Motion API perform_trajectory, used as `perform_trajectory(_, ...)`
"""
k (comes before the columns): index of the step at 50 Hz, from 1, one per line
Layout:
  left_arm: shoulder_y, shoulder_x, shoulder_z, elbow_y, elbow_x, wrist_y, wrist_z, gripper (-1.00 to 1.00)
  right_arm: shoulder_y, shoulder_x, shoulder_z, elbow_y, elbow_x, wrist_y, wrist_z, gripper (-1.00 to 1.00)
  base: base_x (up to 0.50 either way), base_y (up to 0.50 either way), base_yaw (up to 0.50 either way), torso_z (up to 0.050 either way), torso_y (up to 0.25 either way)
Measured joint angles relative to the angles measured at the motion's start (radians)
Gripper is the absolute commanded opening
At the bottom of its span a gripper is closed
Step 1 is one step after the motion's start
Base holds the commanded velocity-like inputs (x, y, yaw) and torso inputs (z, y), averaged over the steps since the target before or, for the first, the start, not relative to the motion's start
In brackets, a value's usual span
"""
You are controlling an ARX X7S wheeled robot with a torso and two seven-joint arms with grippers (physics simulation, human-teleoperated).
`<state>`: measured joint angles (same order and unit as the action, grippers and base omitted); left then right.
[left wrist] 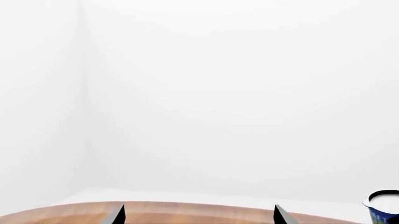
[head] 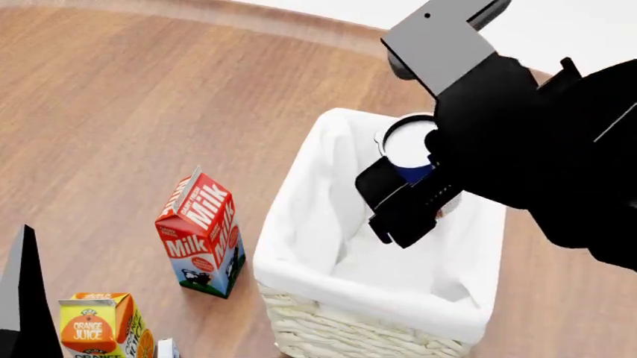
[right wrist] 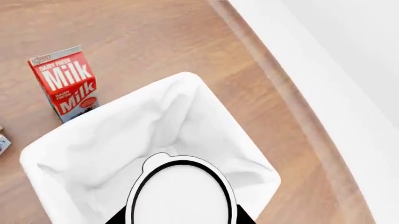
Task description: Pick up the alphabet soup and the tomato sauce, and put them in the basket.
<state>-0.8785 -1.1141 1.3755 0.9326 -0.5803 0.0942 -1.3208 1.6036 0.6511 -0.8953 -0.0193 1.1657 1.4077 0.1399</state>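
We hold the alphabet soup [head: 410,153] pinched in the right gripper [head: 413,195] above the basket [head: 298,216]; we should centre it over the liner and lower before releasing; the left gripper [left wrist: 198,215] hangs spread, empty.
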Motion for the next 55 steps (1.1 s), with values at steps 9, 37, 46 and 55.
perform_trajectory(9, 0.001, -0.001, -0.002, 0.001, -0.003, 0.001, 0.003, 1.0, 0.056, -0.087, -0.051, 0.159, -0.031, 0.031, -0.044, -1.0, 0.0, 0.0, 0.0, 0.0, 0.001)
perform_trajectory(37, 0.007, -0.003, -0.009, 0.0, -0.002, 0.006, 0.006, 1.0, 0.129, -0.304, -0.174, 0.607, -0.131, 0.013, -0.128, -1.0, 0.0, 0.0, 0.0, 0.0, 0.001)
perform_trajectory(46, 0.01, -0.006, -0.012, -0.001, -0.002, 0.011, 0.006, 1.0, 0.137, -0.358, -0.24, 0.699, -0.176, -0.029, -0.198, -1.0, 0.0, 0.0, 0.0, 0.0, 0.0)
perform_trajectory(55, 0.014, -0.012, -0.015, 0.001, -0.002, 0.014, 0.004, 1.0, 0.137, -0.404, -0.297, 0.773, -0.217, -0.068, -0.256, -1.0, 0.0, 0.0, 0.0, 0.0, 0.001)
